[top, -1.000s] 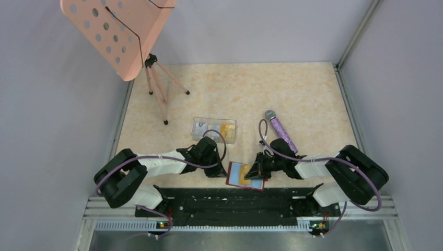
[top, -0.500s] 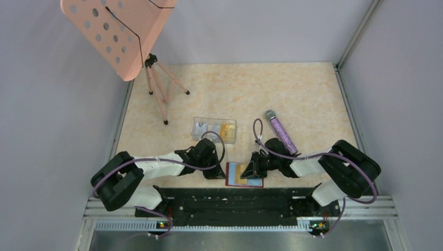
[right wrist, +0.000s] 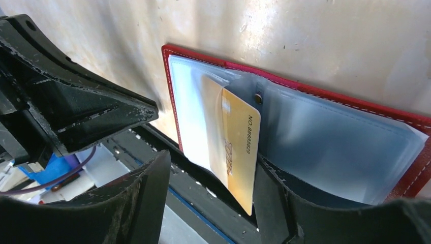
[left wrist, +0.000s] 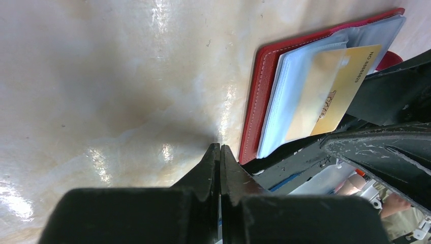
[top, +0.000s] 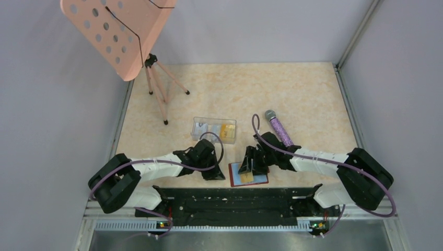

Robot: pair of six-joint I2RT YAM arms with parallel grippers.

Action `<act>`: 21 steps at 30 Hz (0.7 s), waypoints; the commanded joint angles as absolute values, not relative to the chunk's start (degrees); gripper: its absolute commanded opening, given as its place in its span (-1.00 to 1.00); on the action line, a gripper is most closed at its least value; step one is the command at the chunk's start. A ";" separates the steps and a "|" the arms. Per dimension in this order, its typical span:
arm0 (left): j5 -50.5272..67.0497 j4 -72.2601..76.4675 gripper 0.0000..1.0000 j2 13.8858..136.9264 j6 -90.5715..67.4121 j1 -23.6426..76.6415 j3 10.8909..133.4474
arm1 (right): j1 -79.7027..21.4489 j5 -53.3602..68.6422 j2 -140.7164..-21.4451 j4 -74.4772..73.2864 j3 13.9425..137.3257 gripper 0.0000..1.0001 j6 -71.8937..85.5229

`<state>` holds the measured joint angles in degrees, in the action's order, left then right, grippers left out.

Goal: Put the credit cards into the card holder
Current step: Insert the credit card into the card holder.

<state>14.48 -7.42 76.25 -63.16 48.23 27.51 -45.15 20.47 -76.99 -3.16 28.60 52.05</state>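
Note:
The red card holder (top: 259, 180) lies open on the table at the near edge, its clear sleeves up (right wrist: 325, 137). A gold credit card (right wrist: 239, 147) sits partly inside one sleeve, its lower end sticking out over the holder's edge (left wrist: 345, 81). My right gripper (right wrist: 211, 201) hangs open over that end; the card is between the fingers, close to the right one. My left gripper (left wrist: 219, 148) is shut on nothing, its tips on the table just left of the holder (left wrist: 254, 112). More credit cards (top: 226, 129) lie in a clear box (top: 214, 129).
A purple microphone (top: 279, 129) lies right of the clear box. A pink music stand (top: 117, 31) on a tripod (top: 162, 94) stands at the far left. The black base rail (top: 235, 201) runs right in front of the holder's near edge.
My right gripper has opened and let go of the gold card, and it has barely moved. The tilted holder has settled flat. The left jaws closed fully.

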 commanded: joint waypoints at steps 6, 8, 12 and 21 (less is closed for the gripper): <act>14.16 -7.05 -1.00 77.67 -62.78 48.91 30.68 | -49.44 12.09 -80.92 -16.30 35.18 0.22 47.36; 14.27 -7.02 -1.00 78.57 -62.52 49.10 31.49 | -50.21 10.83 -81.40 -18.07 36.51 0.26 46.71; 14.48 -6.99 -1.00 80.91 -61.89 49.55 33.53 | -51.42 8.48 -82.07 -21.57 38.70 0.31 45.78; 14.44 -7.73 -1.00 85.00 -60.42 49.72 36.30 | -51.82 5.64 -78.86 -25.44 39.09 0.38 45.09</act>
